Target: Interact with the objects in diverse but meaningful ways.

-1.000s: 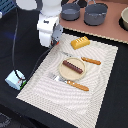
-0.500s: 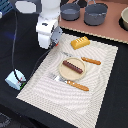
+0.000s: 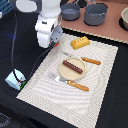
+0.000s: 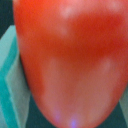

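One unlabelled red tomato [image 4: 70, 60], close-up.

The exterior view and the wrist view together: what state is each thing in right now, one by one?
End effector: above the mat's far corner, jaws hidden.
Tomato: fills the wrist view, seemingly held; grip not visible.
Sausage: lying on the plate.
Bread: lying on the mat.
Carton: standing off the mat.
Pots: upright, contents not visible.
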Tool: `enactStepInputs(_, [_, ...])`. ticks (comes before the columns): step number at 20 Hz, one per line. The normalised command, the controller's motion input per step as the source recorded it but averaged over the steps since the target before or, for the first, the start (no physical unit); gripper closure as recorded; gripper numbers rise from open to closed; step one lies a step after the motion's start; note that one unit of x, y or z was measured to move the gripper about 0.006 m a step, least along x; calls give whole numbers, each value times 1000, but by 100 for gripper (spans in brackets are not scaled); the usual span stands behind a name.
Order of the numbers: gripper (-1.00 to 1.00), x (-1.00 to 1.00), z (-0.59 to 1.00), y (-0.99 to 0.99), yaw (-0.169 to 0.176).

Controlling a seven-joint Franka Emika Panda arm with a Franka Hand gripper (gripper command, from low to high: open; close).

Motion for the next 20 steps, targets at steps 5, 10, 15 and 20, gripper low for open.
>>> enactStepInputs(5, [100, 731, 695, -505, -60])
enactStepInputs(10, [100, 742, 377, -539, -57])
enactStepInputs(15, [100, 768, 47, -588, -59])
enactStepInputs(20, [100, 767, 68, -633, -57])
